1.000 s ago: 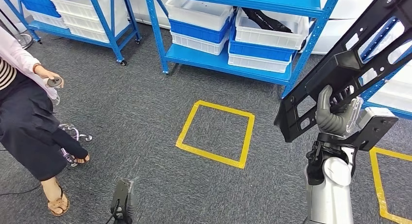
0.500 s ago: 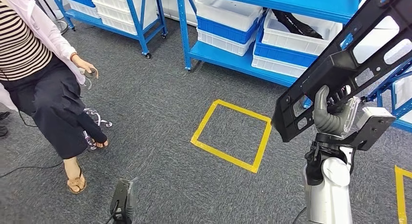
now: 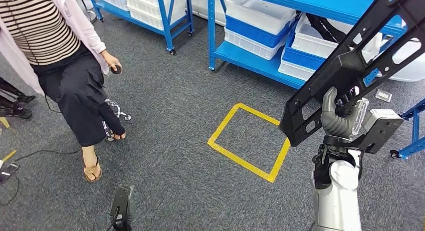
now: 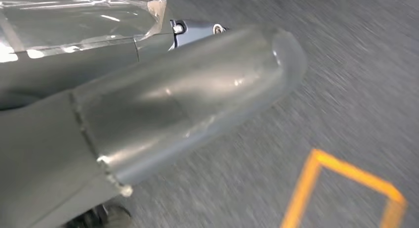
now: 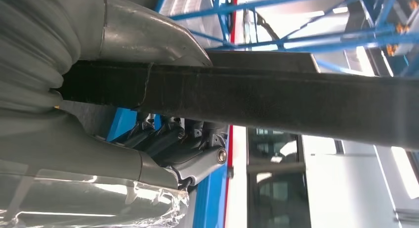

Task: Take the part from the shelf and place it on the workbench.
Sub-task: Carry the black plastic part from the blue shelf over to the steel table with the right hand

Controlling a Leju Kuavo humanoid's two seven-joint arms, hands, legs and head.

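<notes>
The part (image 3: pixel 351 65) is a long black flat frame with cut-outs, tilted up towards the top right of the head view. My right hand (image 3: pixel 341 118) grips it near its lower end, thumb on its front face, held high above the carpet. In the right wrist view the part (image 5: pixel 296 104) runs as a dark bar through my right hand (image 5: pixel 74 65), with thumb on one side and fingers (image 5: pixel 163 139) on the other. My left hand (image 3: pixel 123 208) hangs low over the floor and holds nothing. The left wrist view has its thumb (image 4: pixel 188 99) stretched out above grey carpet.
A person (image 3: pixel 60 65) sits at the left on a stool, holding a small controller. Blue shelving (image 3: pixel 240 53) with white and blue bins (image 3: pixel 258 20) stands behind. A yellow tape square (image 3: pixel 248 141) marks the grey carpet. Another blue rack leg (image 3: pixel 413 136) stands at the right. Cables lie at far left.
The camera has turned left: the shelves and the yellow square have slid right in the picture and the person has come further into view. My right hand still holds the part the same way.
</notes>
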